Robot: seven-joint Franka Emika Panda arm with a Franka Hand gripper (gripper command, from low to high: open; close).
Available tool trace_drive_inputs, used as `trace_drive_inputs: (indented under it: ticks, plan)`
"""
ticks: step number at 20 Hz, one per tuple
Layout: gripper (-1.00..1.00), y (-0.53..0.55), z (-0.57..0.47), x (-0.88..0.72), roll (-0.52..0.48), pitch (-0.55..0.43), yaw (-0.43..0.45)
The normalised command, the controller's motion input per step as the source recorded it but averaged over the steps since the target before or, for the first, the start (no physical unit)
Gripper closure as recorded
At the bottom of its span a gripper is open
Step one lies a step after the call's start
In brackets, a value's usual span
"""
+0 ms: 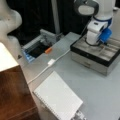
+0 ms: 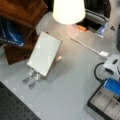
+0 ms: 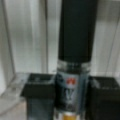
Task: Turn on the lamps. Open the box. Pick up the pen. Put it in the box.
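We see the hand [image 1: 102, 43] lowered into the open box [image 1: 82, 57] at the upper right of a front view, under the white arm with its blue part. In the wrist view the hand [image 3: 72, 100] is closed around the pen [image 3: 76, 32]: two dark fingers [image 3: 40, 96] press either side of the pen's silvery middle section, and its black barrel runs up the centre of the frame. Behind the pen we see the pale dividers of the box lining [image 3: 27, 45], so the pen sits over the compartments; we cannot tell whether it touches the lining.

The box stands on the grey table [image 1: 95, 92], its compartments showing and a small dark latch on its front side. In a front view it appears at the lower right corner [image 2: 105, 105], with the arm's blue part above it.

The lamp [image 2: 68, 10] glows cream-white at the top centre of a front view; in a front view only a pale edge of it [image 1: 6, 58] shows at the left.

A white notebook [image 1: 58, 98] lies at the bottom centre of a front view, well apart from the box. A white cable [image 1: 51, 62] runs across the table between them. A brown cabinet [image 1: 12, 97] fills the lower left corner
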Motion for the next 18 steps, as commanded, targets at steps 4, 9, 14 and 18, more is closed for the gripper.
trace_drive_inputs:
  ticks: [4,9,14,18]
  plan:
    - [1.00,0.09,-0.10,0.08,-0.139,0.009,-0.092]
    - [1.00,0.03,-0.07,0.08,-0.151,-0.004,-0.065]
    - [-1.00,0.01,-0.06,0.09,-0.162,-0.021,-0.063]
    - [-1.00,-0.01,-0.07,0.10,-0.172,-0.028,-0.067]
